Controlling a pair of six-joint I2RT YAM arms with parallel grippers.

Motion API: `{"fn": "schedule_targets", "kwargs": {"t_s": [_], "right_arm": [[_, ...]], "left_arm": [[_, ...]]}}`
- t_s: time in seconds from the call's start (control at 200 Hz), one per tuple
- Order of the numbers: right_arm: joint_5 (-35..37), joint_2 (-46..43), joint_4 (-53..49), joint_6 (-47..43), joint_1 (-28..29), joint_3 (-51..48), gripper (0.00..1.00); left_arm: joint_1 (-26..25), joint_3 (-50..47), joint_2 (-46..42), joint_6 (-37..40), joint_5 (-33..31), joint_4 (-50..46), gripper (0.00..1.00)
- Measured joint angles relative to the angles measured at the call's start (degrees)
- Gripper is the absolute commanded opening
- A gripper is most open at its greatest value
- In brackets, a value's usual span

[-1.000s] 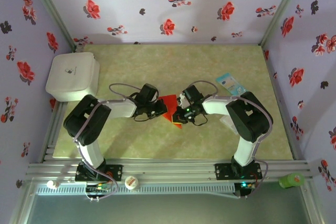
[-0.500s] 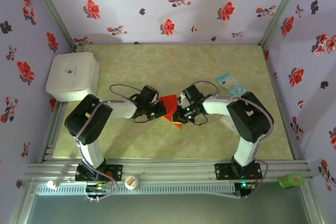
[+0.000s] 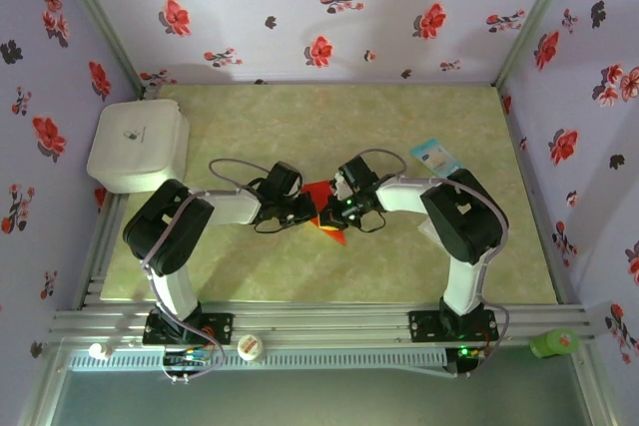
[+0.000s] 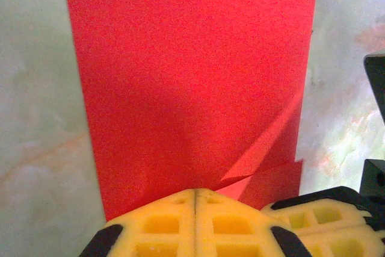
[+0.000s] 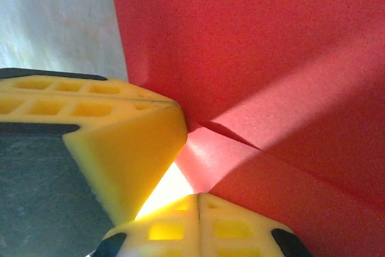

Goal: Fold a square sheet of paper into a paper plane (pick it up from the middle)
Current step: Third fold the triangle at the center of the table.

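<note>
- Top view: the two arms reach in toward each other at the middle of the table (image 3: 419, 266).
- The left gripper (image 3: 304, 213) and right gripper (image 3: 332, 213) sit almost nose to nose over the red sheet (image 3: 322, 191).
- The sheet lies at mid-table between the arms. A red corner pokes out behind the grippers and another on the near side.
- Off to the side: a white box (image 3: 138, 145) at the left edge and a light-blue-and-white packet (image 3: 437, 158) to the right, well apart from the sheet.
- Left wrist view: the left gripper (image 4: 195, 192) has its yellow fingers (image 4: 156, 227) pressed together with no gap at the seam.
- The tips meet the near edge of the red sheet (image 4: 192, 70). I can't tell whether paper is nipped between them.
- The sheet lies flat and runs away from the camera, with a diagonal folded flap at its near right corner.
- The right gripper (image 4: 313, 224) sits just beside, its yellow pads touching that corner.
- Right wrist view: the right gripper (image 5: 198, 195) is closed tight, its tips against a raised crease in the red sheet (image 5: 271, 46). Whether it holds any paper is unclear.
- The left gripper (image 5: 120, 142) presses in from the left onto the same spot.
</note>
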Motion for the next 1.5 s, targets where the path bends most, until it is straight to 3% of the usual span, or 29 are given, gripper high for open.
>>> {"fn": "schedule_targets", "kwargs": {"t_s": [1.105,1.5], "right_arm": [[1.9,-13.4,2.8,-2.8,-2.2,-16.6,0.11],[2.8,-22.1,-6.7,-5.8,-3.2,-17.1,0.11]], "left_arm": [[0.0,0.7,0.8,0.0,0.3,0.0,0.00],[0.0,0.7,0.8,0.0,0.4,0.0,0.00]]}}
